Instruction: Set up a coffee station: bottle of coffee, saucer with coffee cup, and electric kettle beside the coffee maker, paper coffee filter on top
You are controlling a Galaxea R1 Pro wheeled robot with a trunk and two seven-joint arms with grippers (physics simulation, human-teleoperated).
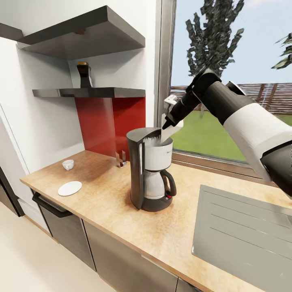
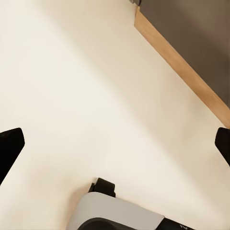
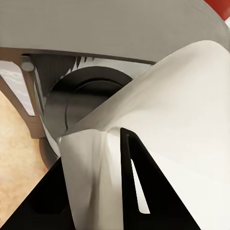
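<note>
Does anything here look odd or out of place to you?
The small white coffee cup sits on the wooden countertop apart from the round white saucer, not on it. The white paper filter pinched in the right hand hangs tilted over the black coffee maker, not seated.

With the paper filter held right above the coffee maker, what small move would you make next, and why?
Probably lower the right gripper slightly and open it. It is shut on the paper filter, which hangs over the coffee maker with its open top just beneath in the right wrist view, so a short descent should seat it.
</note>
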